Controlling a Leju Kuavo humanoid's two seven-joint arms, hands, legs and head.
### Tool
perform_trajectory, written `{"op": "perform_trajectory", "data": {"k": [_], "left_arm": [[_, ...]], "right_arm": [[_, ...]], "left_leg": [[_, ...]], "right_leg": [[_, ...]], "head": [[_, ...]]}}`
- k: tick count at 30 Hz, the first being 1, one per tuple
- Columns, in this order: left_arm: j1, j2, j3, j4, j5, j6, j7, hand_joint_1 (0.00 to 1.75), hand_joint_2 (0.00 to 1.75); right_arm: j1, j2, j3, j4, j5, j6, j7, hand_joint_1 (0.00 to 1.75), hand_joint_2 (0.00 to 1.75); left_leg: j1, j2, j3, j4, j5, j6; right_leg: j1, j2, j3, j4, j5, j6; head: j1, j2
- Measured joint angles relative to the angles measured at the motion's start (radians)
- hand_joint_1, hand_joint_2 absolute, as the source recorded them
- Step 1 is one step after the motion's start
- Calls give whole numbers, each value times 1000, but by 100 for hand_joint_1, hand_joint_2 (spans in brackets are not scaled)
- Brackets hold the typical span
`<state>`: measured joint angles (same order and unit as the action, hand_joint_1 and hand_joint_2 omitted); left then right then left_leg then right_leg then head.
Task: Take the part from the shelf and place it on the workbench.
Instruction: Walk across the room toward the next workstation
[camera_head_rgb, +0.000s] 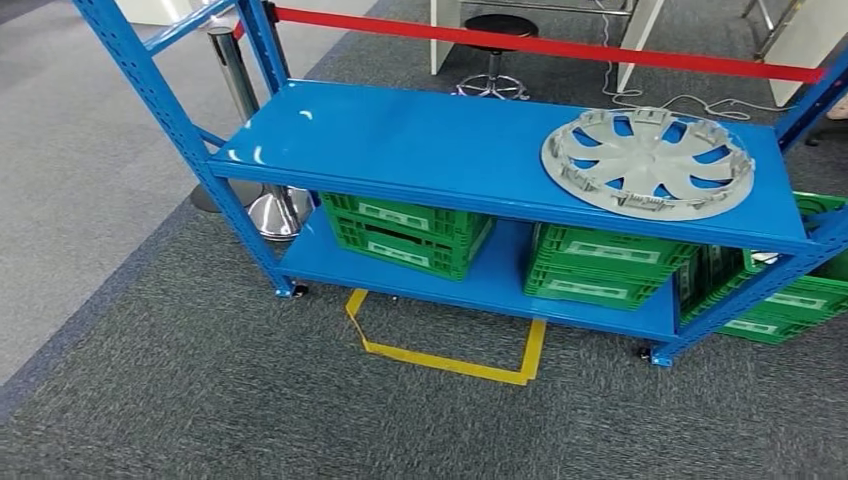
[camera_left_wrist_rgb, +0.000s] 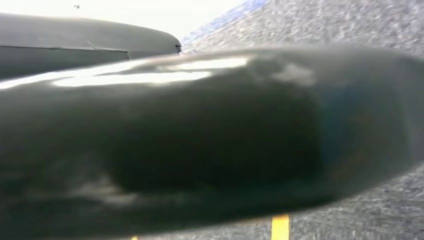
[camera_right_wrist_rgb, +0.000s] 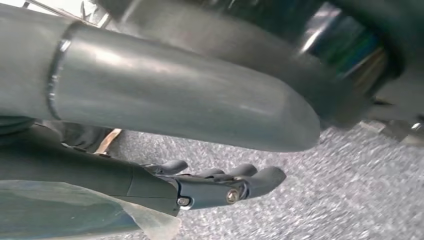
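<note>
Part (camera_head_rgb: 648, 163), a grey spoked wheel cover, lies flat on the upper deck of the blue shelf (camera_head_rgb: 420, 140), toward the deck's right end and close to its front edge, where an arm coming from the front should reach it readily. Green crates (camera_head_rgb: 405, 232) occupy the lower deck beneath it. A yellow floor marking (camera_head_rgb: 450, 350) sits on the carpet just before the shelf (probably a standing position for the robot). A red barrier (camera_head_rgb: 560, 45) runs behind the shelf, with a stool (camera_head_rgb: 497, 55) beyond it. Right hand (camera_right_wrist_rgb: 220, 186) hangs over the carpet, its dark fingers (camera_right_wrist_rgb: 250, 170) slightly apart and lightly curved, holding nothing. In the left wrist view a blurred dark surface blocks the picture, so the state of the left hand's fingers cannot be told. Judged from this, the task is at the approach stage: the part is untouched.
</note>
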<state>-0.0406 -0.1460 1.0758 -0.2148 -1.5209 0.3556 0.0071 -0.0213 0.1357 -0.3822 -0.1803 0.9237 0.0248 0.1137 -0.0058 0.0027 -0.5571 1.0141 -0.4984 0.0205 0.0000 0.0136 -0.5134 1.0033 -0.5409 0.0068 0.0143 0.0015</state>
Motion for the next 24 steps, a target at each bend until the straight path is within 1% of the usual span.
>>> {"op": "perform_trajectory", "data": {"k": [2, 3, 4, 5, 6, 7, 8, 9, 10, 11, 12, 13, 14, 16, 17, 18, 19, 20, 21, 22, 23, 24], "left_arm": [[2, -2, 0, 0, 1, -1, -1, 0, 0], [3, -3, 0, 0, 1, -1, -1, 0, 0], [4, -4, 0, 0, 2, -2, -2, 0, 0], [4, -4, 0, 0, 2, -3, -2, 0, 0], [4, -5, 0, 0, 2, -4, -2, 0, 0], [4, -6, 0, 0, 2, -5, -3, 0, 0], [5, -7, 0, 0, 2, -6, -3, 0, 0], [6, -7, 0, 0, 2, -6, -3, 0, 0], [6, -8, 0, 0, 2, -6, -3, 0, 0], [7, -8, 0, 0, 2, -6, -3, 0, 0], [7, -8, 0, 0, 2, -6, -3, 0, 0], [7, -8, 0, 0, 2, -7, -3, 0, 0], [7, -7, 0, 0, 2, -7, -3, 0, 0], [7, -8, 0, 0, 2, -8, -3, 0, 0], [5, -8, 0, 0, 2, -8, -3, 0, 0], [4, -8, 0, 0, 3, -8, -2, 0, 0], [1, -8, 0, 0, 3, -8, -2, 0, 0], [-1, -8, 0, 0, 2, -8, -2, 0, 0], [-1, -8, 0, 0, 2, -8, -2, 0, 0], [0, -8, 0, 0, 2, -8, -2, 0, 0], [2, -9, 0, 0, 2, -8, -2, 0, 0], [3, -9, 0, 0, 2, -8, -2, 0, 0]], "right_arm": [[-1, 0, 0, 0, 1, 0, -2, 0, 0], [0, 0, 0, 0, 1, 0, -3, 0, 0], [-1, 0, 0, 0, 2, 0, -5, 0, 0], [-1, 0, 0, 0, 3, 1, -6, 0, 0], [-1, 0, 0, 0, 3, 1, -8, 0, 0], [-2, -1, -1, -1, 3, 1, -11, 0, 0], [-3, -1, -1, -1, 3, 1, -13, 0, 0], [-4, -1, -1, -1, 3, 1, -14, 0, 0], [-4, -2, -2, -1, 3, 0, -14, 0, 0], [-4, -2, -2, -1, 3, 0, -13, 0, 0], [-3, -2, -3, -1, 4, 1, -11, 0, 0], [-1, -2, -4, 0, 4, 1, -10, 0, 0], [1, -2, -4, 0, 4, 1, -10, 0, 0], [3, -2, -5, 0, 4, 2, -10, 0, 0], [3, -2, -5, 0, 4, 2, -10, 0, 0], [2, -2, -5, 0, 5, 3, -11, 0, 0], [1, -2, -5, 0, 7, 3, -11, 0, 0], [1, -2, -5, 0, 8, 4, -12, 0, 0], [1, -2, -5, 0, 10, 4, -12, 0, 0], [2, -2, -5, 0, 11, 4, -12, 0, 0], [4, -2, -5, 0, 12, 4, -12, 0, 0], [5, -2, -5, 0, 12, 4, -12, 0, 0]], "left_leg": [[1, -1, 16, -21, -1, 7], [3, -1, 25, -28, 1, 11], [6, -1, 35, -32, 1, 13], [7, -1, 42, -34, -2, 14], [7, 0, 47, -34, -8, 15], [7, 1, 53, -33, -15, 15], [7, 1, 62, -33, -23, 14], [8, 2, 73, -33, -32, 13], [9, 2, 87, -33, -42, 11], [10, 2, 102, -33, -54, 8], [10, 2, 117, -33, -66, 4], [11, 1, 127, -32, -76, -2], [10, 1, 134, -32, -86, -9], [10, 3, 143, -27, -95, -22], [11, 4, 142, -13, -94, -28], [11, 4, 132, 17, -88, -32], [12, 3, 108, 64, -86, -36], [13, 3, 69, 128, -94, -40], [13, 2, 23, 195, -116, -42], [13, 2, -23, 253, -146, -43], [13, 2, -64, 291, -175, -44], [13, 2, -92, 302, -191, -43]], "right_leg": [[-3, -1, 10, 4, 5, 14], [-3, -2, 9, 19, 0, 19], [-4, -3, -6, 47, -18, 24], [-5, -4, -37, 96, -44, 28], [-6, -5, -75, 157, -70, 33], [-7, -5, -116, 217, -90, 37], [-7, -5, -148, 255, -94, 39], [-8, -6, -162, 259, -80, 41], [-9, -7, -159, 228, -49, 41], [-10, -9, -143, 168, -2, 42], [-10, -13, -128, 114, 31, 41], [-8, -18, -116, 68, 48, 37], [-5, -22, -106, 44, 60, 28], [1, -25, -95, 37, 48, 5], [0, -23, -83, 35, 50, -5], [-1, -21, -72, 30, 44, -12], [-3, -19, -58, 23, 39, -18], [-5, -19, -43, 17, 32, -22], [-5, -18, -30, 13, 24, -26], [-5, -16, -18, 12, 15, -28], [-5, -12, -4, 11, 4, -28], [-5, -9, 10, 11, -7, -28]], "head": [[1, 0], [3, 0], [6, 0], [8, 0], [11, 0], [11, 0], [11, 0], [11, 0], [11, 0], [11, 0], [11, 0], [11, 0], [9, 0], [5, 0], [3, 0], [1, 0], [-1, 0], [-4, 0], [-6, 0], [-8, 0], [-7, 0], [-7, 0]]}}
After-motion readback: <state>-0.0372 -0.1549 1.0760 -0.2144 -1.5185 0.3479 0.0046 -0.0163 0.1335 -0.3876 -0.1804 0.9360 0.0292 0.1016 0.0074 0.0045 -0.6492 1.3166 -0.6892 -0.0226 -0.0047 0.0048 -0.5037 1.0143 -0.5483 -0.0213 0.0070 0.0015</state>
